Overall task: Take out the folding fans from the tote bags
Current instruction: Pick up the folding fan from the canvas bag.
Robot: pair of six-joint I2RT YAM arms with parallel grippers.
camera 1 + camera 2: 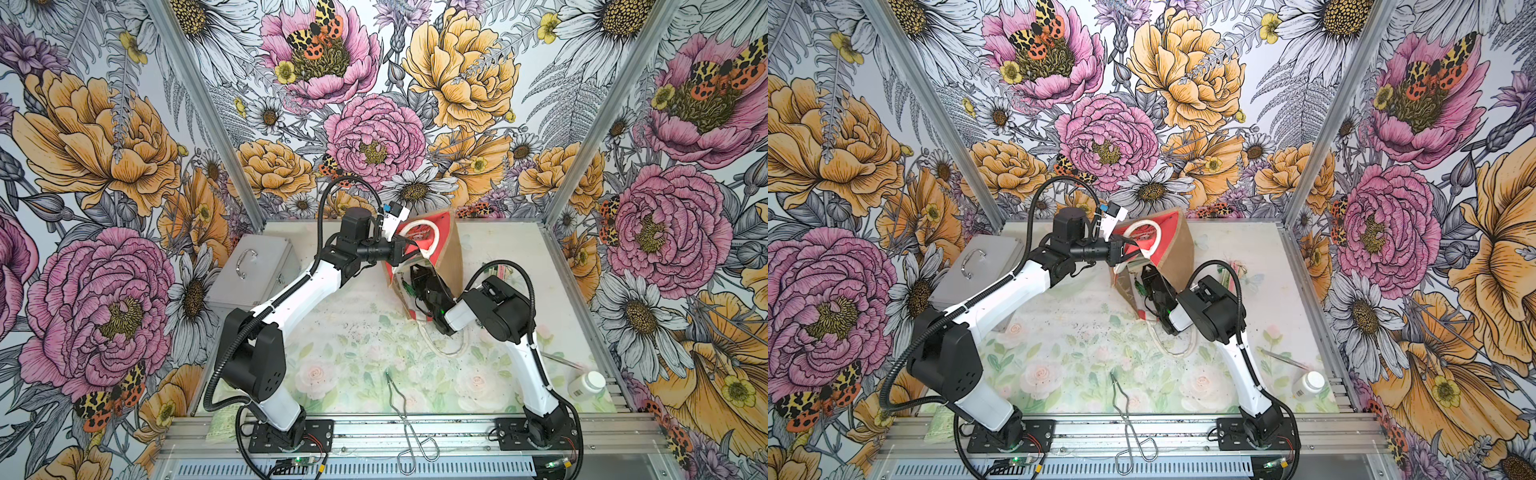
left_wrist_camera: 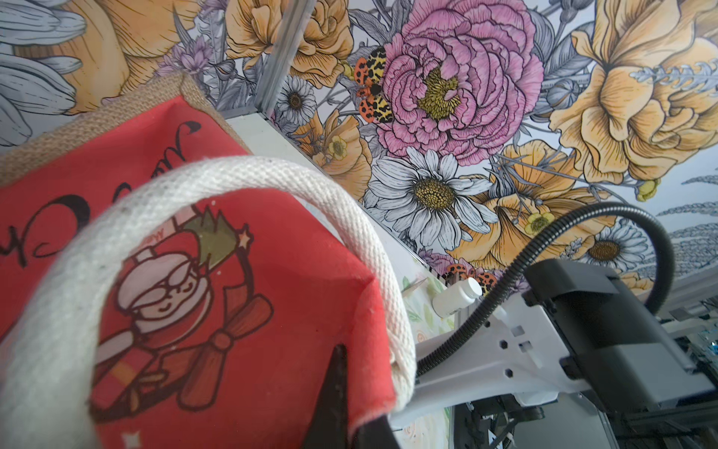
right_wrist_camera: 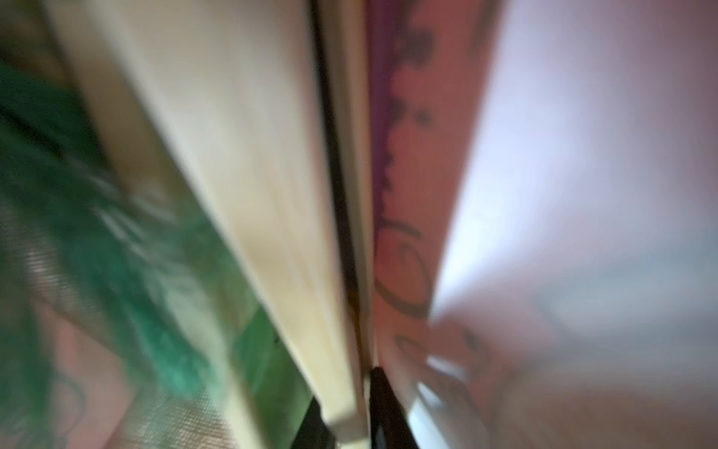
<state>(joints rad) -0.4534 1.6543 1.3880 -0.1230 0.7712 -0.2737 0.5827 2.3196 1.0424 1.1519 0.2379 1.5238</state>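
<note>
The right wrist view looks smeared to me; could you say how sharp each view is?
Right wrist view: heavily blurred, only the folding fan and its green tassel readable. Left wrist view: tote bag slightly soft up close, wallpaper sharp. Both top views: sharp, evenly lit, wide-angle.

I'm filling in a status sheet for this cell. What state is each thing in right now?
tote bag: tipped on its side, mouth open toward the arms
left gripper: shut on the tote bag's rim
right gripper: inside the bag, shut on the folding fan
folding fan: closed, inside the bag
metal case: closed, handle folded flat
white bottle: upright, capped
metal tongs: lying flat, untouched
</note>
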